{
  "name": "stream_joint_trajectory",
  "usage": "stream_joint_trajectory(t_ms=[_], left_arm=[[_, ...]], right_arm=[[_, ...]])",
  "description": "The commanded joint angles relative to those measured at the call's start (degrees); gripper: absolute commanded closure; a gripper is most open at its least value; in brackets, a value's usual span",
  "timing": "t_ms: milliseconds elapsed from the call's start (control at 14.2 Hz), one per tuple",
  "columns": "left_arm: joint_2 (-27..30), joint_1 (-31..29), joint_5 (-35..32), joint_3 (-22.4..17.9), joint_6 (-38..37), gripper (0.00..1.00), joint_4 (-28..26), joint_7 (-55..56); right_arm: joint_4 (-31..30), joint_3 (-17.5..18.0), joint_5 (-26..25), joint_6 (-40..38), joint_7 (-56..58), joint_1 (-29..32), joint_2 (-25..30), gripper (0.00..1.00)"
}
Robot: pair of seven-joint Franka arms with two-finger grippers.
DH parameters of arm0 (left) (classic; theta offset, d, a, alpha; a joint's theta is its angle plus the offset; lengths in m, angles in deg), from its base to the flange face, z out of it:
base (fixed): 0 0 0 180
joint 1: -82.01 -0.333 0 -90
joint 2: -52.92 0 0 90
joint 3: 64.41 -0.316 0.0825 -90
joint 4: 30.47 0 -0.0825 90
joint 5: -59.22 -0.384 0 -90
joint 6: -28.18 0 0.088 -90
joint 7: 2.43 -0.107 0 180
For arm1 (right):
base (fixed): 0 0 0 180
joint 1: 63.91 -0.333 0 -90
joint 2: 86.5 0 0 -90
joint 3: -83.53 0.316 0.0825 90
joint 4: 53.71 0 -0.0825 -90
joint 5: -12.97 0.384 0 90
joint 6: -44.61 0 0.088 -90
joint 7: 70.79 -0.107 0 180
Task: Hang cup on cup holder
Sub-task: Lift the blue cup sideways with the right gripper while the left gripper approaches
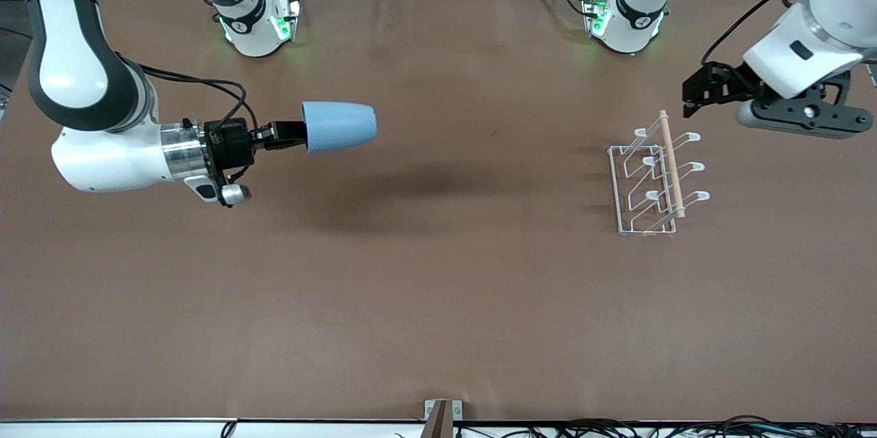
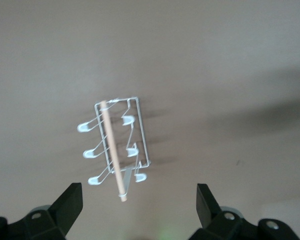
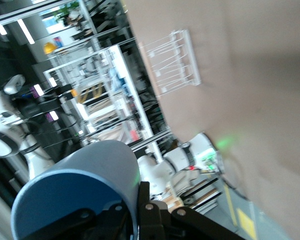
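right claw (image 1: 284,136) clamps cup (image 1: 339,127) by rim, sideways above worktop; light, stiff, slick. left claw (image 1: 692,96) open over holder (image 1: 647,181).

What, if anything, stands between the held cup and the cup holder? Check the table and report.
Nothing visible does. The right gripper is shut on the cup, holding it sideways in the air; only bare table lies between it and the cup holder. The left gripper is open above the holder, not in the path.

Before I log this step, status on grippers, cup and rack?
Right gripper shut on cup, held sideways over bare table. Left gripper open, in the air by rack. Rack's prongs all free; nothing between cup and rack.
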Motion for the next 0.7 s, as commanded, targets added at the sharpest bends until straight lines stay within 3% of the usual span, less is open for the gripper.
stream_joint_trajectory(t_ms=[0, 281, 633], left_arm=[[-3.0, 3.5, 0.1, 1.6, -0.4, 0.0, 6.6, 0.2], [-4.9, 11.1, 0.0, 1.6, 6.0, 0.0, 8.2, 0.3], [-9.1, 21.1, 0.0, 1.4, 12.2, 0.0, 12.2, 3.0]], right_arm=[[-1.2, -0.2, 6.0, -1.1, 0.9, -1.3, -0.6, 1.0], [-1.1, -0.3, 12.0, -1.0, 1.0, -3.2, -2.2, 1.0], [0.0, -0.3, 13.5, -0.6, 1.0, -3.9, -3.6, 1.0]])
